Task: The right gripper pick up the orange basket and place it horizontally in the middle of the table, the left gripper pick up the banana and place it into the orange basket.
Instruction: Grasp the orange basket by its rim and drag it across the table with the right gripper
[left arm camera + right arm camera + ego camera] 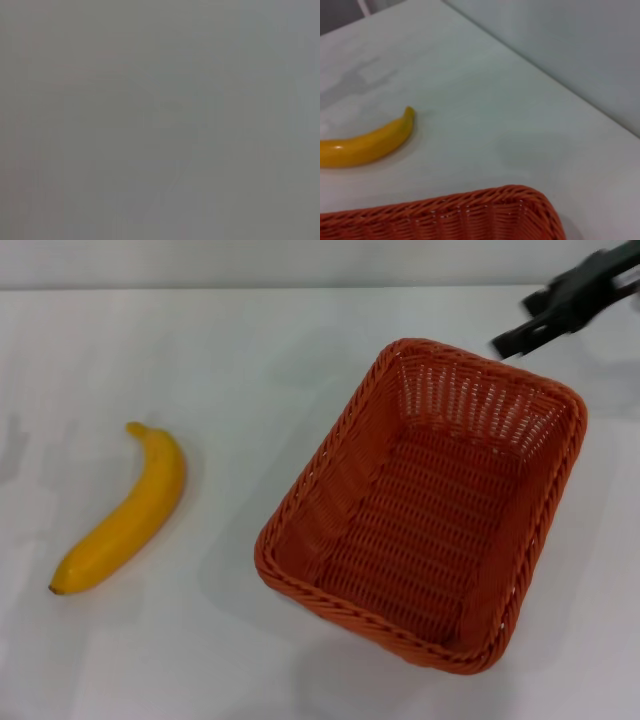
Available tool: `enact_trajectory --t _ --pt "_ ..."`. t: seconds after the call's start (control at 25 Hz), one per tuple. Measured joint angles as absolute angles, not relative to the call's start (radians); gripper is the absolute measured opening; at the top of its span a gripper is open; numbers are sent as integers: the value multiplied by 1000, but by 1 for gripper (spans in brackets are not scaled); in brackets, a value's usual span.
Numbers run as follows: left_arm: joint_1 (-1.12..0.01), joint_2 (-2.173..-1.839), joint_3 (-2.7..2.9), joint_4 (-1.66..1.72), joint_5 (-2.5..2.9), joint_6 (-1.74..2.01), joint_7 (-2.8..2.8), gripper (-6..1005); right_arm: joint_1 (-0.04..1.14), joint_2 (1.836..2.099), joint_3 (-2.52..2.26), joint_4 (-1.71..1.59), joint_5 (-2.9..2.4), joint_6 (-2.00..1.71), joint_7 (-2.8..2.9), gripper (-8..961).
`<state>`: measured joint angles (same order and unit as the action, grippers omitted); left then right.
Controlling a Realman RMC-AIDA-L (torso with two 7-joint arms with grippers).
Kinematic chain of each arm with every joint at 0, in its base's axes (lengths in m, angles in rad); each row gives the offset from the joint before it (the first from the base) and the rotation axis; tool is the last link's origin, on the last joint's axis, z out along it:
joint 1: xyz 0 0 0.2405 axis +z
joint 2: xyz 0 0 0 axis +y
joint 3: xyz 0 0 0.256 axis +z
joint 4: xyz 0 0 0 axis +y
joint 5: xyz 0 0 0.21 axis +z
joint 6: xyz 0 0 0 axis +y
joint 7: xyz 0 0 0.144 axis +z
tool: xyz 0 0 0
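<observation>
The orange basket (425, 505) stands empty on the white table (230, 350), right of centre and turned at a slant. The right wrist view shows its braided rim (450, 210). My right gripper (515, 322) hovers just past the basket's far right corner, above the rim and apart from it, its black fingers spread open with nothing between them. The yellow banana (125, 515) lies on the table at the left, well clear of the basket, and also shows in the right wrist view (367, 145). My left gripper is out of view; its wrist view is a plain grey field.
A pale wall (570, 45) runs along the table's far edge. Bare tabletop lies between the banana and the basket and in front of both.
</observation>
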<state>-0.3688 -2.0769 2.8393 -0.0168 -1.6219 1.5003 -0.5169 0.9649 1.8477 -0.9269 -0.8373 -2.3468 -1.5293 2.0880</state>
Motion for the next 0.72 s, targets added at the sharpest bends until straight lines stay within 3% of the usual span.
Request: enact_trajectory --t 0.16,0.28,0.48,0.72 --pt "-357 -2078 2839 -14 -1620 1506 -517 890 986 1911 -988 -818 -2415 -1441 2089 830" --pt "-352 -2079 2839 -13 -1620 1513 -517 889 1012 1936 -1019 -778 -2466 -1385 2091 822" --pt "-337 -2079 2839 -11 -1620 1523 -517 889 1032 1960 -1022 -744 -2540 -1308 2092 807" --pt "-332 -2078 2839 -9 -1620 1523 -517 889 1073 1962 -1043 -655 -2608 -1268 2088 790"
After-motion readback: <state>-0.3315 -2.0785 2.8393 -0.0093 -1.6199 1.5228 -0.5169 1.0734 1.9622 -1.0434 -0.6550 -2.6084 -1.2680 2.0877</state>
